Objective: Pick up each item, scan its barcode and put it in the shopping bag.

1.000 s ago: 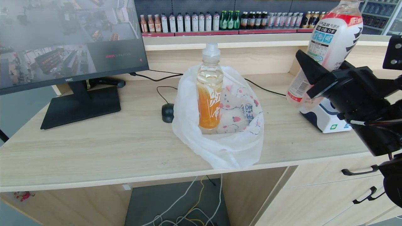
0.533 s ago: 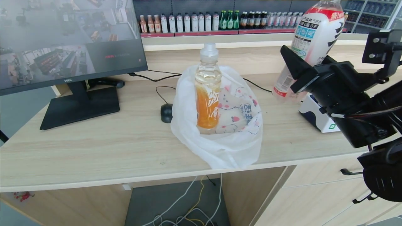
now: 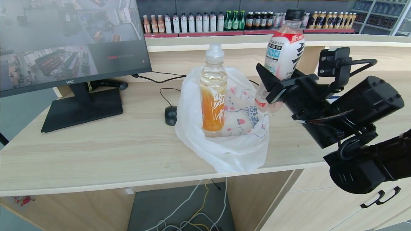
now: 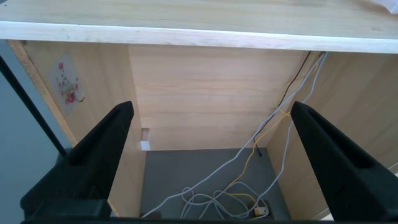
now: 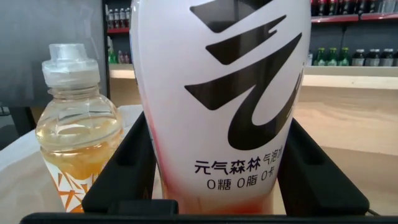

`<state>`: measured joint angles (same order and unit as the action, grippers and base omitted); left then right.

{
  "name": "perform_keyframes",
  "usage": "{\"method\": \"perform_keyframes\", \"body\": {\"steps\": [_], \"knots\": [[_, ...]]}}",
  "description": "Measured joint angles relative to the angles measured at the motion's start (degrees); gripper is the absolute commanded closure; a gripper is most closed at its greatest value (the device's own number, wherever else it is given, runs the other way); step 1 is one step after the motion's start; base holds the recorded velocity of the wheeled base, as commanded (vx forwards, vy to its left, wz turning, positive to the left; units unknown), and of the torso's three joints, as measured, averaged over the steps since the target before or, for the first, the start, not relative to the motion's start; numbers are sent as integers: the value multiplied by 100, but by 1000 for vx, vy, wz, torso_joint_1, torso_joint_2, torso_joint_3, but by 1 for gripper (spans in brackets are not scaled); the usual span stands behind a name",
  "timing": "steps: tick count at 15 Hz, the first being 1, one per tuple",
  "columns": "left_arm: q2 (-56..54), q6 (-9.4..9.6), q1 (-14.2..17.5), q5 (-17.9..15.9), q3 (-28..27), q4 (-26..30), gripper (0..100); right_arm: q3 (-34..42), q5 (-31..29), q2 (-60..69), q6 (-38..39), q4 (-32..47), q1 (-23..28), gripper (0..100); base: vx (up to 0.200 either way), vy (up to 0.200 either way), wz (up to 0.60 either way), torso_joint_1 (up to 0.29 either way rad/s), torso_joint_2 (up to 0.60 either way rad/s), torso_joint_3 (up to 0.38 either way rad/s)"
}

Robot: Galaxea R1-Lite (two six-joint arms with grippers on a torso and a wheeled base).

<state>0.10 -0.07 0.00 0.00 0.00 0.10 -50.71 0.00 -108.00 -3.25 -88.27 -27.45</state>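
Observation:
A white plastic shopping bag (image 3: 224, 150) sits open on the counter. Inside it an orange drink bottle (image 3: 213, 93) (image 5: 74, 149) stands upright beside a white packet with pink prints (image 3: 239, 117). My right gripper (image 3: 282, 85) is shut on a large white bottle (image 3: 282, 54) (image 5: 221, 93) with a black cap and a red band, held upright just over the bag's right rim. In the left wrist view my left gripper (image 4: 211, 162) hangs open below the counter's front edge, holding nothing.
A monitor (image 3: 64, 41) on a black stand fills the counter's back left. A black mouse (image 3: 171, 115) and its cable lie left of the bag. Shelves of bottles (image 3: 224, 21) run behind the counter. Drawers with black handles (image 3: 380, 197) and loose cables (image 4: 249, 180) lie below.
My right gripper has carried the white bottle left and down, from above the white scanner at the right to the bag's right rim. The scanner is now hidden behind the arm.

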Motion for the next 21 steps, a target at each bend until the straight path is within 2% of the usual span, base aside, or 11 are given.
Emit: {"method": "perform_keyframes", "body": {"steps": [4, 14, 21], "knots": [[0, 0, 0, 0, 0, 0, 0, -271, 2, -422, 2, 9, -206, 100, 0, 0, 0, 0, 0, 0], [0, 2, 0, 0, 0, 0, 0, -959, -13, -1265, 66, 85, -189, 100, 0, 0, 0, 0, 0, 0], [0, 0, 0, 0, 0, 0, 0, -1182, -21, -1607, 66, 105, -145, 100, 0, 0, 0, 0, 0, 0]]}}
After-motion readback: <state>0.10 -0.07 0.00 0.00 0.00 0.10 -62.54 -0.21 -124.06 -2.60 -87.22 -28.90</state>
